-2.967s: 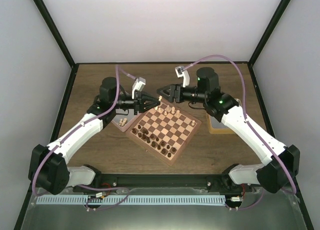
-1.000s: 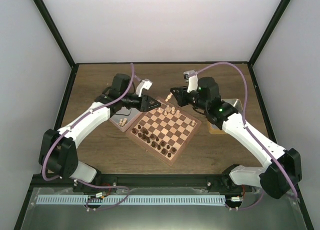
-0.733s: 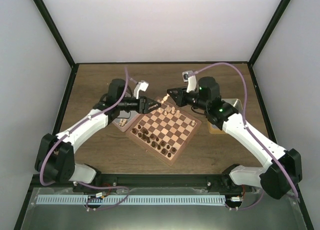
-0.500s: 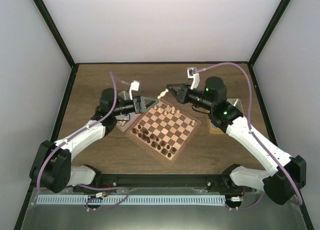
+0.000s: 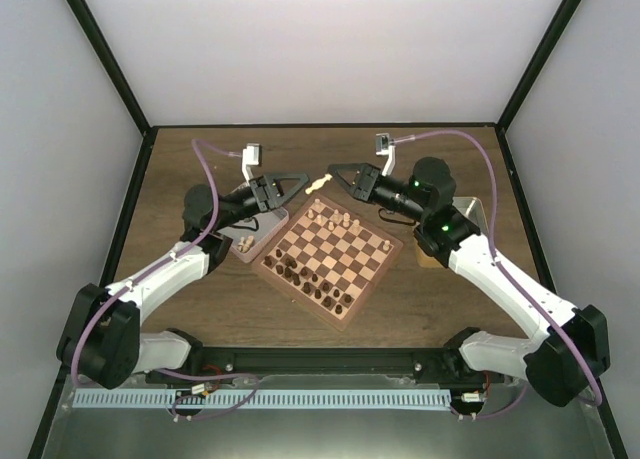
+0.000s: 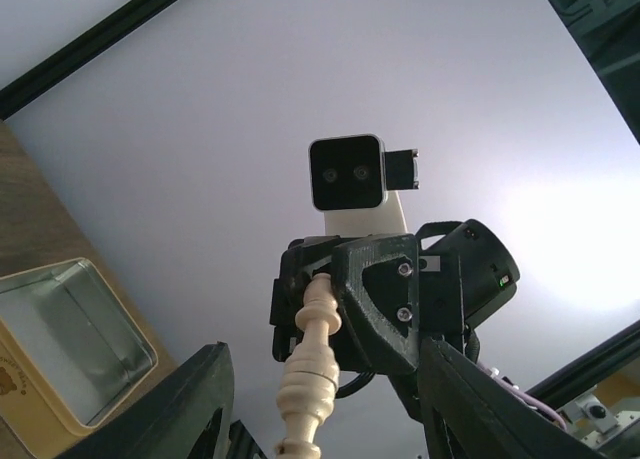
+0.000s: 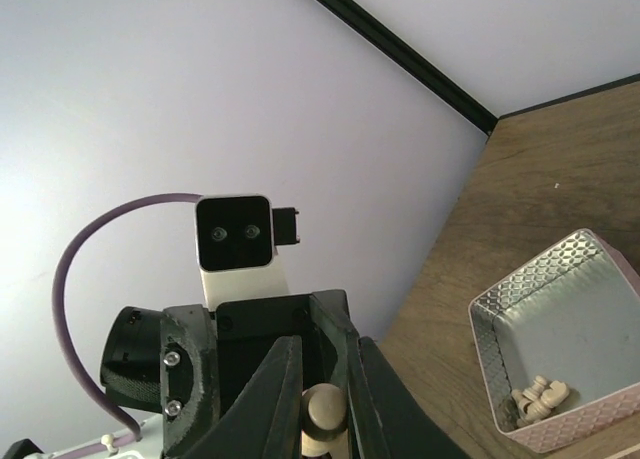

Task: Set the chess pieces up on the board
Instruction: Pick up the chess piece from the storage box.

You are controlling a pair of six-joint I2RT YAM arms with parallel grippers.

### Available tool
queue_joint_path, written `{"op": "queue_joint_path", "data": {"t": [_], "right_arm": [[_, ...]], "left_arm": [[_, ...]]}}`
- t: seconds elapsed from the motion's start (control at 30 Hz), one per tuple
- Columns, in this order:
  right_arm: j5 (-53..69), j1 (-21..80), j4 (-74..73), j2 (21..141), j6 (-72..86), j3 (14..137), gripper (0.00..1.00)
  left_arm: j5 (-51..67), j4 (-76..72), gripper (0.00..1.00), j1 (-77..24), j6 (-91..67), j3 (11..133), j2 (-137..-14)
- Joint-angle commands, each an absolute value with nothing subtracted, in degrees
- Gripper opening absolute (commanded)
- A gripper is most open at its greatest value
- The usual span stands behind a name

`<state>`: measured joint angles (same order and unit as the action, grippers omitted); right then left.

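Overhead and wrist views of two arms meeting above the far corner of the board. The right gripper is clamped on one light chess piece. It holds the piece in the air just beyond that corner, clear of the board's surface. In the right wrist view the piece's rounded end shows pinched between the two right fingers. The left gripper faces it from the opposite side with its jaws spread apart. In the left wrist view the turned beige piece lies in the gap between the left fingers, apart from both as far as that view shows. Both grippers are raised off the table and point toward each other, tips near. The board lies corner-on to the arms. A few light pieces on the board stand near its far corner, and dark pieces stand along its near-left edge. A silver tray sits just beside the board's left side, with several loose light pieces lying in one corner. An open yellow tin with a silver inside stands to the right of the board, partly hidden under the right arm in the overhead view.
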<state>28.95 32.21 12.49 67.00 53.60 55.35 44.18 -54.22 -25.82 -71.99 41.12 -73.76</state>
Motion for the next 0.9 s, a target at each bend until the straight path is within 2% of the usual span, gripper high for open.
{"op": "queue_joint_path", "data": {"t": [0.0, 0.1, 0.3, 0.47, 0.63, 0.87], "right_arm": [[29.05, 32.09, 15.87, 67.16, 55.41, 56.12, 0.01], [28.33, 32.08, 16.37, 67.39, 56.07, 56.12, 0.01], [27.08, 32.07, 16.70, 67.90, 56.79, 56.15, 0.01], [26.45, 32.08, 16.70, 68.51, 57.22, 55.95, 0.01], [25.69, 32.08, 16.81, 68.88, 57.33, 55.81, 0.01], [24.54, 32.08, 17.00, 68.80, 57.32, 55.27, 0.01]], "left_arm": [[43.94, -53.88, 0.52, -26.19, -72.03, 41.23, -73.39], [44.18, -52.02, 0.50, -26.57, -70.53, 41.39, -73.48], [44.11, -47.95, 0.33, -26.89, -66.95, 42.09, -72.50], [44.25, -48.31, 0.29, -26.96, -66.89, 42.00, -72.43], [44.55, -48.43, 0.33, -26.96, -67.00, 42.06, -72.13], [44.10, -48.32, 0.18, -26.96, -66.29, 41.76, -71.97]]}}
